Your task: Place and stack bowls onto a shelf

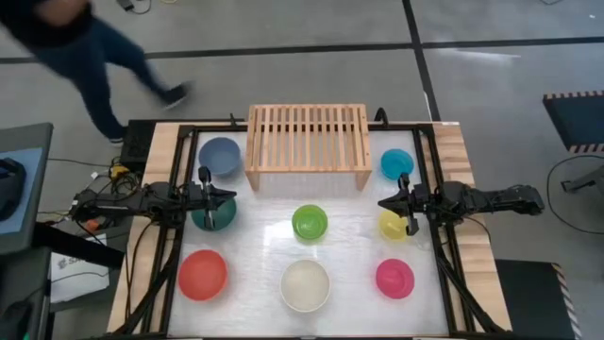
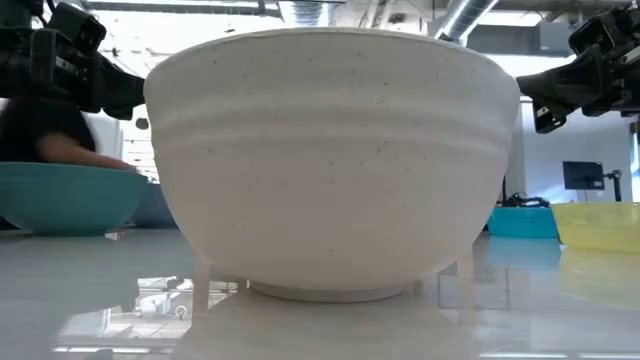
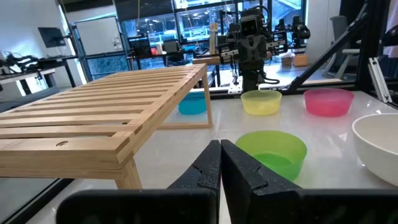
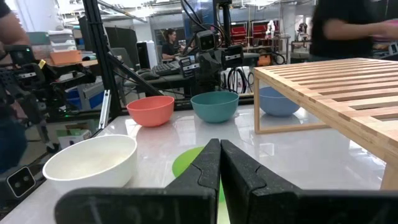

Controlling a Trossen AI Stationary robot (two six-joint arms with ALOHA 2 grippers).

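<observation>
Both the left gripper (image 1: 229,195) and right gripper (image 1: 382,202) hover closed and empty beside the slatted wooden shelf (image 1: 308,142).

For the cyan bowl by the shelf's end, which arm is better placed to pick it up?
Probably the right. The right gripper hangs shut just in front of the cyan bowl; the left gripper sits beyond the shelf, over the dark teal bowl.
</observation>
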